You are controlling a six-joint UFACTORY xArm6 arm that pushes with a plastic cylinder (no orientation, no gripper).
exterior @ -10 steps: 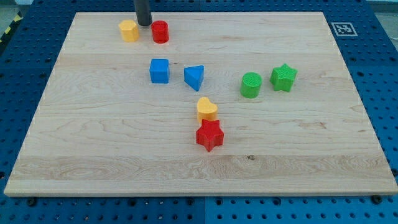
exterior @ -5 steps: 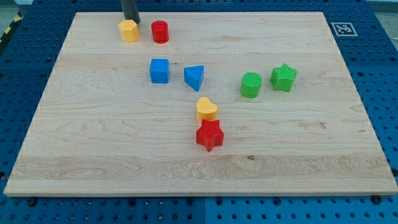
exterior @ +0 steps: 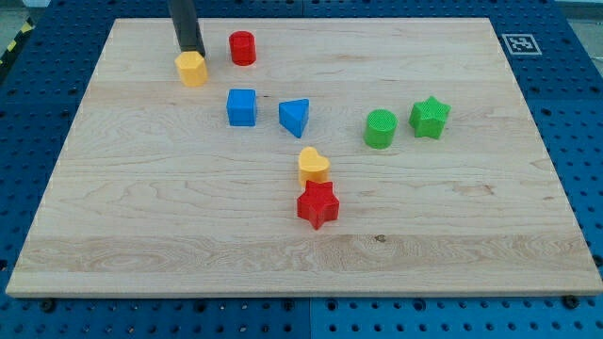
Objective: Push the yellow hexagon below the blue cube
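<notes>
The yellow hexagon [exterior: 192, 69] lies near the board's top left. My tip [exterior: 189, 52] touches its top edge, the dark rod rising out of the view's top. The blue cube [exterior: 241, 107] sits to the lower right of the hexagon, apart from it. The hexagon is up and to the left of the cube.
A red cylinder [exterior: 243, 47] stands right of my tip. A blue triangle [exterior: 294, 117] is right of the cube. A yellow heart [exterior: 313, 166] touches a red star [exterior: 317, 204] below it. A green cylinder [exterior: 381, 129] and green star [exterior: 430, 117] sit at the right.
My tip moved left from between the hexagon and red cylinder, then down behind the hexagon. The hexagon slid a little down the board.
</notes>
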